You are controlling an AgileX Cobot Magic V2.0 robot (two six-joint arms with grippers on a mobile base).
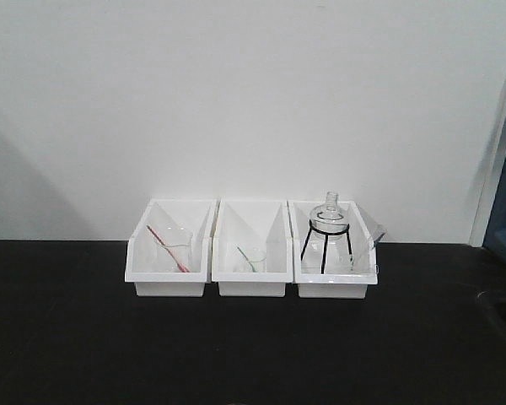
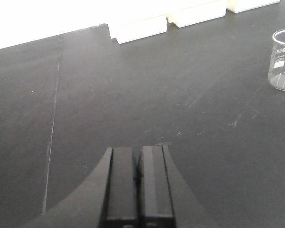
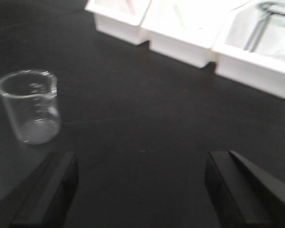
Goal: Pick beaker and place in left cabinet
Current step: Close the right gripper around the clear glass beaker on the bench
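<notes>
**Beaker.** A small clear glass beaker [image 3: 29,107] with faint white graduation marks stands upright on the matte black worktop [image 1: 236,354]. Its long axis is vertical and its mouth faces up. In the right wrist view the pour spout sits on the rim's right side. The beaker rests on bare worktop, well apart from the row of bins and nearer the worktop's front than they are. It lies ahead and to the right of the left gripper [image 2: 137,164], and ahead and to the left of the right gripper [image 3: 141,173].

**Grippers.** The left gripper's two black fingers are pressed together with nothing between them. The right gripper's fingers stand wide apart over bare worktop, touching nothing.

**Differences between views.** Only the wrist views show the beaker and the grippers. The front-facing view alone shows in full what the three white plastic bins [image 1: 251,287] hold. They sit side by side at the worktop's back edge, against a white wall [image 1: 236,93].
- The left bin holds a glass beaker with a red rod [image 1: 173,249].
- The middle bin holds a small glass with a green rod [image 1: 251,260].
- The right bin holds a round glass flask on a black wire tripod [image 1: 329,232].

**Writing.** The left wrist view shows a printed white label and scale on the beaker's wall, too small to read.
</notes>
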